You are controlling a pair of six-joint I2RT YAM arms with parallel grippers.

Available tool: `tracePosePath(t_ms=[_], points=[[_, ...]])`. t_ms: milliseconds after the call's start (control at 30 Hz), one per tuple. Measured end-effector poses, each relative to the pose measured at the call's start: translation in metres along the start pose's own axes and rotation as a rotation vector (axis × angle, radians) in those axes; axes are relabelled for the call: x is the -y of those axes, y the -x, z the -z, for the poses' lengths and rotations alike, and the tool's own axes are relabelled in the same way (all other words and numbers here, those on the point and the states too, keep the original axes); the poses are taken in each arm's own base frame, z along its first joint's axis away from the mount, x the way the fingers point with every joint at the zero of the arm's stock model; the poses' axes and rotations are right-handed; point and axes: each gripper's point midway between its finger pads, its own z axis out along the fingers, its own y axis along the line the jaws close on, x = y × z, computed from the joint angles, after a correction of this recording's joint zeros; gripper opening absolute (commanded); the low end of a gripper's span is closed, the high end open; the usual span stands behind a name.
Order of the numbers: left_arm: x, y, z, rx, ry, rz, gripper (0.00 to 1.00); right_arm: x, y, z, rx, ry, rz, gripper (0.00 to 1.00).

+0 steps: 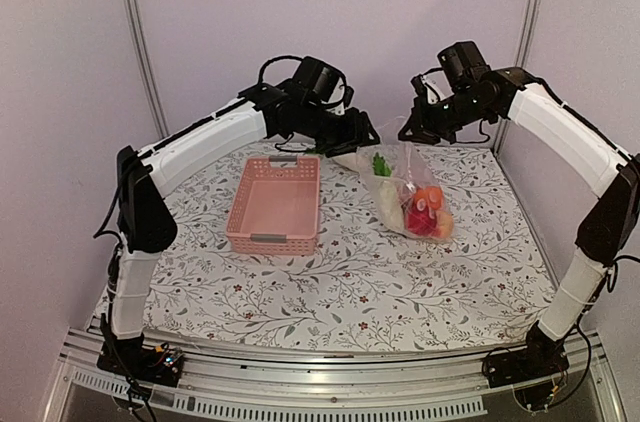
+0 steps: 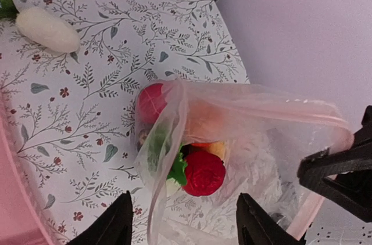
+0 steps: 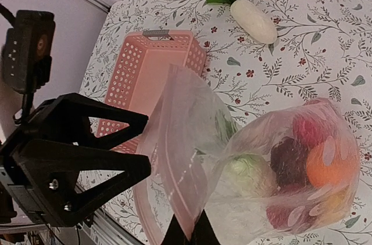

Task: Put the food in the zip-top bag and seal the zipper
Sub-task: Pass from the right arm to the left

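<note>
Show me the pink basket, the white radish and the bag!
pink basket (image 1: 275, 204), top view, bare floor inside.
white radish (image 3: 254, 20), right wrist view, white body.
zip-top bag (image 3: 186, 140), right wrist view, clear upper flap.

zip-top bag (image 3: 186, 134): 1 | pink basket (image 1: 290, 244): 1 | white radish (image 3: 254, 20) loose on desk (image 1: 400, 282), 9 o'clock of bag: 1 | food pieces (image 3: 325, 166) inside bag: at least five, exact count unclear | pincers: 2, left pincer (image 2: 186, 222), right pincer (image 3: 192, 230)

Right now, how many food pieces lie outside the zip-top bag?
1: a white radish on the table, between the pink basket and the zip-top bag. Others may be hidden.
</note>
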Motion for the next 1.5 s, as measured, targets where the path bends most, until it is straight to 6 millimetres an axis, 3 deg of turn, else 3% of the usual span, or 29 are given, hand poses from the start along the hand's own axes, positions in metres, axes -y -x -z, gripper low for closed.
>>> tracePosePath(t_ms=[167, 333, 433, 567, 733, 933, 1100, 1233, 1333, 1500], points=[[-0.025, -0.02, -0.003, -0.074, 0.1, 0.017, 0.5, -0.008, 0.005, 0.0, 0.013, 0.021, -0.002, 0.0], [-0.033, -0.023, 0.001, -0.079, 0.129, -0.004, 0.13, -0.014, 0.006, 0.0, 0.019, 0.041, -0.004, 0.0], [-0.032, -0.026, 0.0, -0.093, 0.108, -0.01, 0.0, -0.018, 0.004, -0.001, 0.012, 0.053, -0.002, 0.04], [-0.02, -0.018, -0.002, -0.073, 0.032, -0.033, 0.0, -0.02, 0.006, -0.002, 0.011, 0.056, 0.008, 0.22], [0.004, 0.004, 0.007, 0.004, -0.072, -0.06, 0.0, -0.015, 0.021, 0.006, 0.06, 0.027, 0.03, 0.33], [0.024, 0.037, 0.031, 0.1, -0.169, -0.055, 0.0, 0.024, 0.044, 0.016, 0.126, -0.042, -0.031, 0.39], [0.039, 0.065, 0.062, 0.172, -0.249, -0.053, 0.0, 0.049, 0.053, 0.015, 0.159, -0.079, -0.057, 0.53], [0.058, 0.083, 0.094, 0.225, -0.307, -0.053, 0.0, 0.046, 0.053, 0.004, 0.158, -0.056, -0.026, 0.59], [0.068, 0.093, 0.123, 0.258, -0.331, -0.047, 0.0, 0.036, 0.059, -0.015, 0.16, 0.002, 0.009, 0.63], [0.059, 0.1, 0.157, 0.281, -0.285, -0.021, 0.0, 0.006, 0.062, -0.061, 0.148, 0.154, 0.081, 0.78]])
